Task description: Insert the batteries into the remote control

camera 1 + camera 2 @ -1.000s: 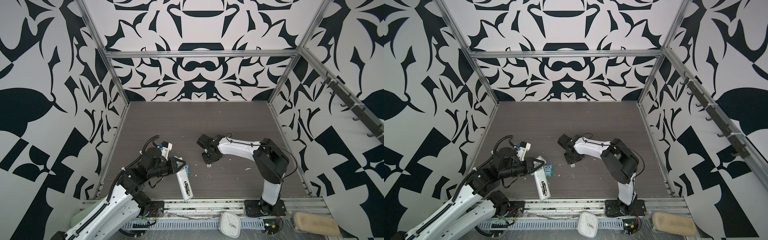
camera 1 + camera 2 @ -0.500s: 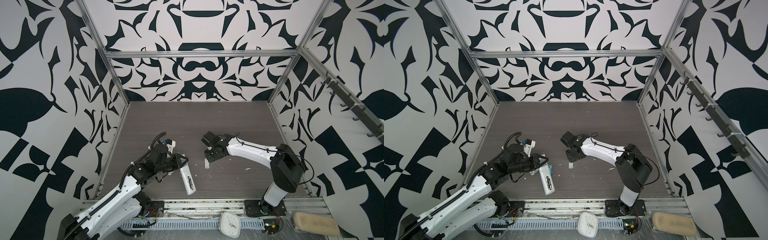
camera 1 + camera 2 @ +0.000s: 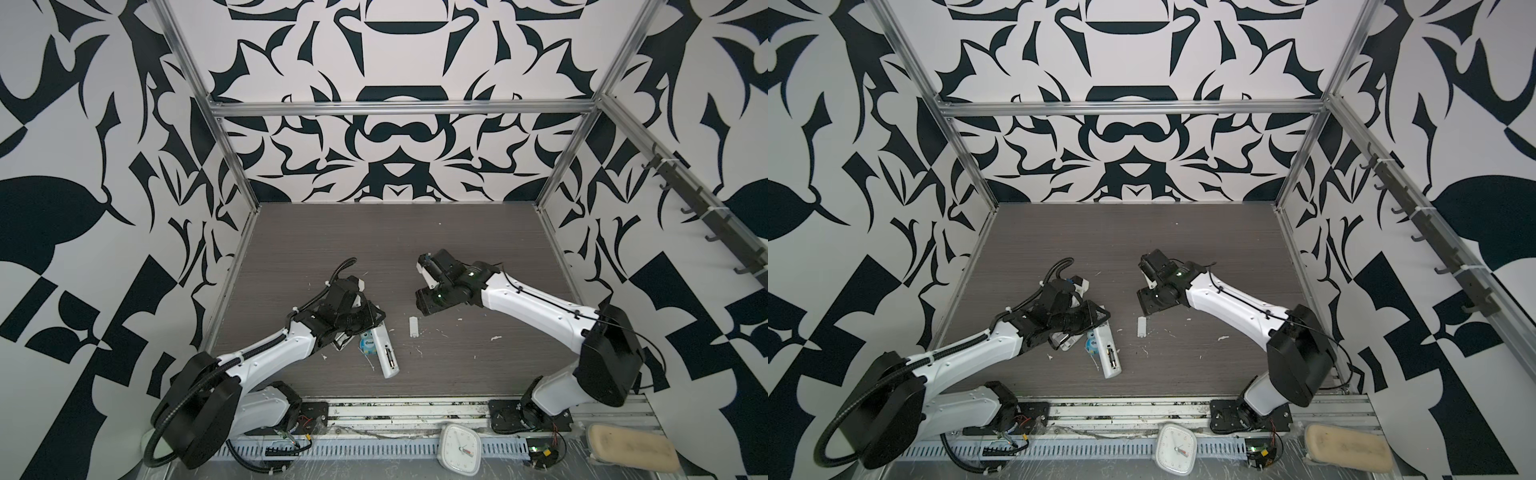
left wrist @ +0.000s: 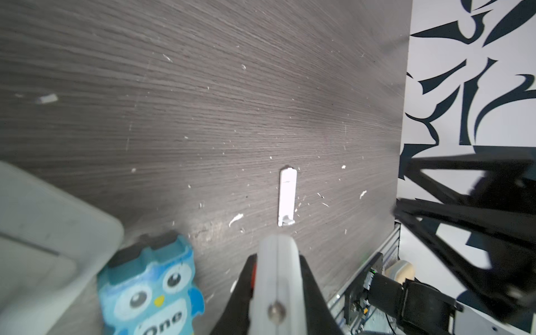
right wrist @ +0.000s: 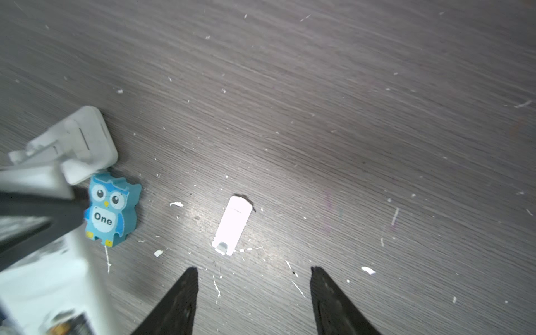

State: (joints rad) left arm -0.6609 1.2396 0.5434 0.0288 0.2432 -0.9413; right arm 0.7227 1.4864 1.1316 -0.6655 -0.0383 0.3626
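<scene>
while the left hand (image 4: 277,258) stays clamped on the remote control (image 3: 383,351) near the front of the worktop (image 3: 374,249), the remote lies opened with at least 1 of the batteries (image 3: 389,355) seated inside. just beyond, past the owl (image 5: 111,213) and a tray (image 5: 87,139) whose contents are hidden, the right hand (image 5: 253,269) has just spread wide and risen empty off the battery cover (image 5: 232,224), so refitting it likely remains.

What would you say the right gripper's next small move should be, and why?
Probably lower the right gripper over the cover. Its jaws stand open and empty just short of it, the cover lies loose on the table, and the remote, held by the left gripper, is uncovered.
</scene>
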